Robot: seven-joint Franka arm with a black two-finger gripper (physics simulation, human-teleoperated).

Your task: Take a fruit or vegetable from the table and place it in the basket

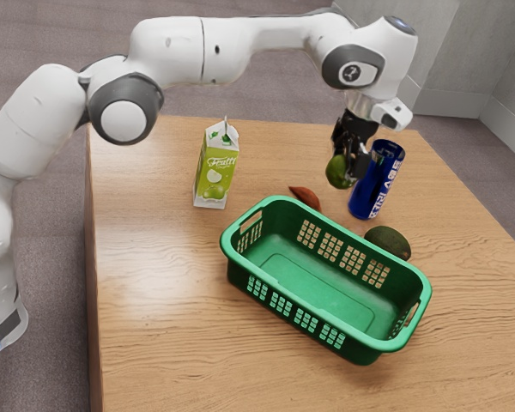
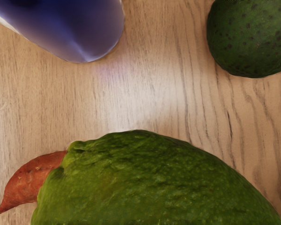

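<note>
Above the table, behind the basket in the exterior view, my gripper (image 1: 350, 156) is shut on a green avocado-like fruit (image 1: 339, 172). That green fruit (image 2: 150, 183) looms large at the wrist view's lower edge. The green basket (image 1: 326, 333) stands on the table with a bare floor inside. A dark green avocado (image 1: 388, 241) lies against or close to the basket's far side; the same avocado (image 2: 253, 37) appears in the wrist view. A reddish-brown sweet potato (image 1: 305, 198) rests behind the basket, and the held fruit partly covers this sweet potato (image 2: 30, 180) in the wrist view.
A blue can (image 1: 379, 182) stands just beside my gripper toward the exterior view's right, and this can (image 2: 70, 28) is close in the wrist view. A green and white juice carton (image 1: 215, 167) stands toward the exterior view's left on the wooden table (image 1: 154, 300).
</note>
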